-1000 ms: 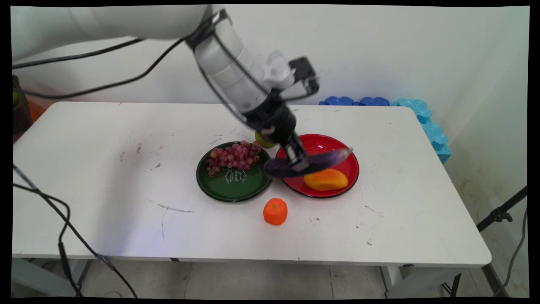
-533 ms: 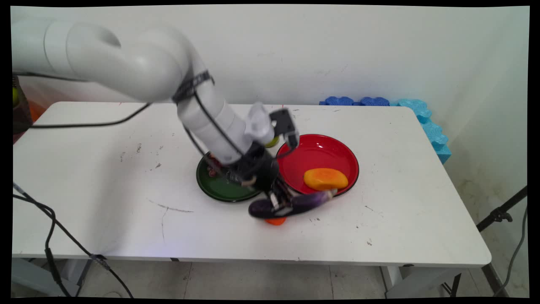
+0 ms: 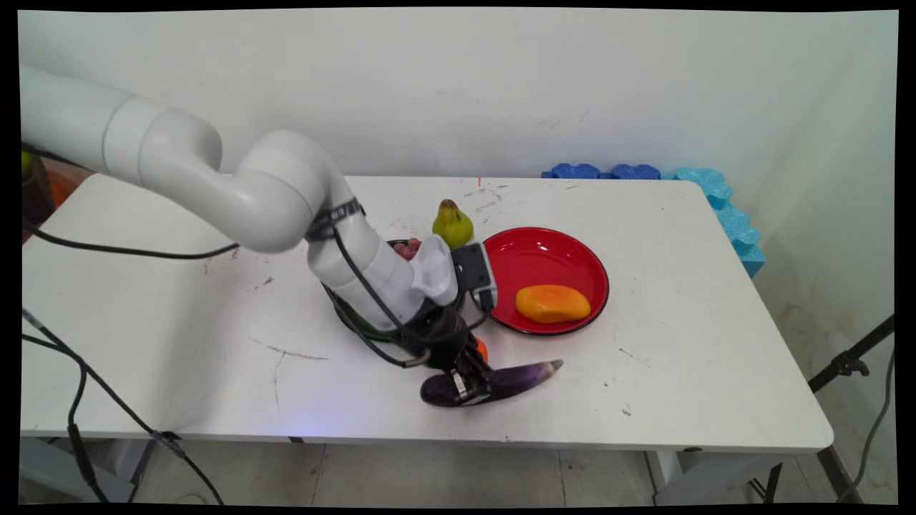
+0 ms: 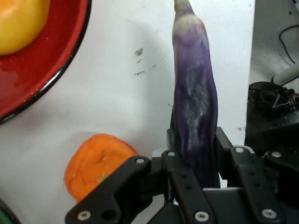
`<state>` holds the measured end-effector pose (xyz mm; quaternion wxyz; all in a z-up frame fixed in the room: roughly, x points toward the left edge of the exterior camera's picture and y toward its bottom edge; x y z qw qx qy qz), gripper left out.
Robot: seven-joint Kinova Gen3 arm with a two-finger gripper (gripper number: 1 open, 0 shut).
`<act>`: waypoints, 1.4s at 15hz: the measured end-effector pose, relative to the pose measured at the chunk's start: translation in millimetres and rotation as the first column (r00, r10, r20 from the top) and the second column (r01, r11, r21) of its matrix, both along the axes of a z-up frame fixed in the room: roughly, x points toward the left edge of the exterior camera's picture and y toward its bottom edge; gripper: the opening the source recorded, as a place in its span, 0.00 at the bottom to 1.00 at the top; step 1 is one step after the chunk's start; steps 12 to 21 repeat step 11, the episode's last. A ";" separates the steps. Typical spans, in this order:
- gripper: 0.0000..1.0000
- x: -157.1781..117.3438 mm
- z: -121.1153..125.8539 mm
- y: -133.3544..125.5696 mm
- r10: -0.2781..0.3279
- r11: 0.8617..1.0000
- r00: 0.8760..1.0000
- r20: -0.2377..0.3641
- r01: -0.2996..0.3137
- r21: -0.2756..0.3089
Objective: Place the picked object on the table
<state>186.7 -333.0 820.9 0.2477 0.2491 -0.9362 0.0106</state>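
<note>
My gripper [image 3: 469,383] [image 4: 194,154] is shut on a long purple eggplant [image 3: 501,380] [image 4: 195,107], gripping it near its thick end. The eggplant lies low at the table's front, close to the near edge [image 3: 429,436], its pale tip pointing right. An orange tangerine sits just behind the gripper and is mostly hidden by the hand in the main view [image 3: 483,349]. The red plate [image 3: 551,247] [image 4: 56,65] with a yellow-orange mango [image 3: 552,303] [image 4: 18,21] stands farther back on the right.
A green plate [image 3: 351,320] with red grapes [image 3: 406,248] is largely hidden behind the arm. A green pear [image 3: 452,224] stands behind the plates. Blue foam pieces [image 3: 715,200] line the table's far right corner. Black cables hang at the left.
The arm has carried the eggplant from above the red plate forward and down, past the tangerine, to the table's front. The pear has come into sight.
</note>
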 end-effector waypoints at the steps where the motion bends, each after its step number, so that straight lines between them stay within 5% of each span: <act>1: 0.00 -0.1 -4.7 0.8 -0.002 1.000 1.000 -0.001 0.002 -0.003; 4: 0.00 -0.8 -14.2 2.4 -0.007 1.000 1.000 -0.007 0.006 -0.015; 5: 1.00 -1.5 -16.2 2.4 -0.008 1.000 1.000 -0.011 0.007 -0.022; 21: 1.00 -3.9 2.1 -3.3 -0.018 0.998 0.999 -0.027 0.016 -0.062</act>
